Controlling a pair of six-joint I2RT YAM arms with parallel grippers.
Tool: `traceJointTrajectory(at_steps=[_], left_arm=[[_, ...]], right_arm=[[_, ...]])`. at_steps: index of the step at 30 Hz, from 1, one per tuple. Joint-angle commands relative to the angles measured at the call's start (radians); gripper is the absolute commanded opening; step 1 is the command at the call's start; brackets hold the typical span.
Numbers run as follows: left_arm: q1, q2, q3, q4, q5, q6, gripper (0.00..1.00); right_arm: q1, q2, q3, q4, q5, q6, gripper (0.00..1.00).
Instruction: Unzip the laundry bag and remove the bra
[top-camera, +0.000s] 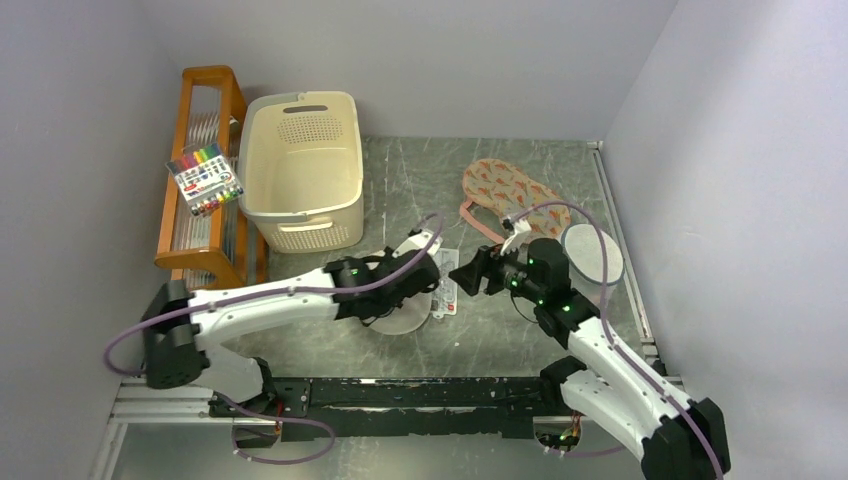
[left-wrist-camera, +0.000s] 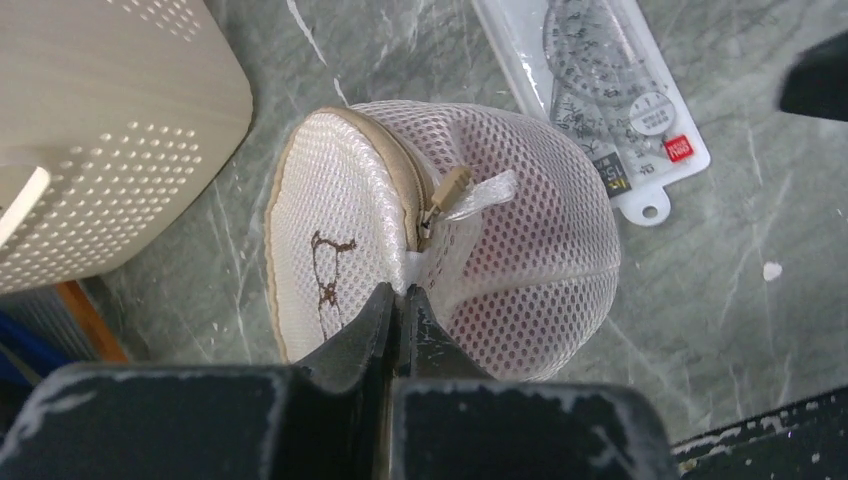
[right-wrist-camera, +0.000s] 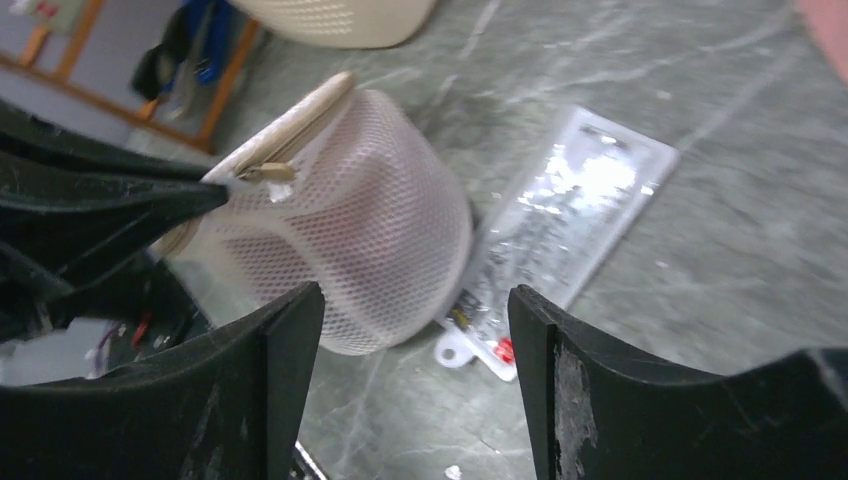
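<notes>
The laundry bag is a cream mesh pouch standing on edge, with a tan zip rim and a black squiggle on its flat face. Pink fabric, likely the bra, shows through the mesh. My left gripper is shut on the bag's mesh at the rim, just below the tan zip pull. In the top view the left gripper is over the bag. My right gripper is open and empty, to the right of the bag and apart from it; it also shows in the top view.
A clear geometry-set pack lies flat just right of the bag. A cream perforated basket stands at the back left beside a wooden rack with a marker pack. A patterned mitt and a whiter mesh bag lie at the right.
</notes>
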Motion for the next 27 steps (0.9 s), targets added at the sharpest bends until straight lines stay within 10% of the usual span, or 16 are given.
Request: traceJointTrajectory(at_steps=[1, 11, 27], left_arm=[[-0.002, -0.141, -0.124, 0.222, 0.089, 0.188, 0.07], [0.001, -0.209, -0.169, 0.262, 0.187, 0.235, 0.07], [0.002, -0.197, -0.174, 0.278, 0.223, 0.224, 0.07]], right_arm=[[-0.002, 0.086, 0.000, 0.235, -0.298, -0.055, 0.67], [0.013, 0.347, 0.103, 0.480, -0.583, 0.006, 0.55], [0.101, 0.495, 0.126, 0.552, -0.582, 0.015, 0.22]])
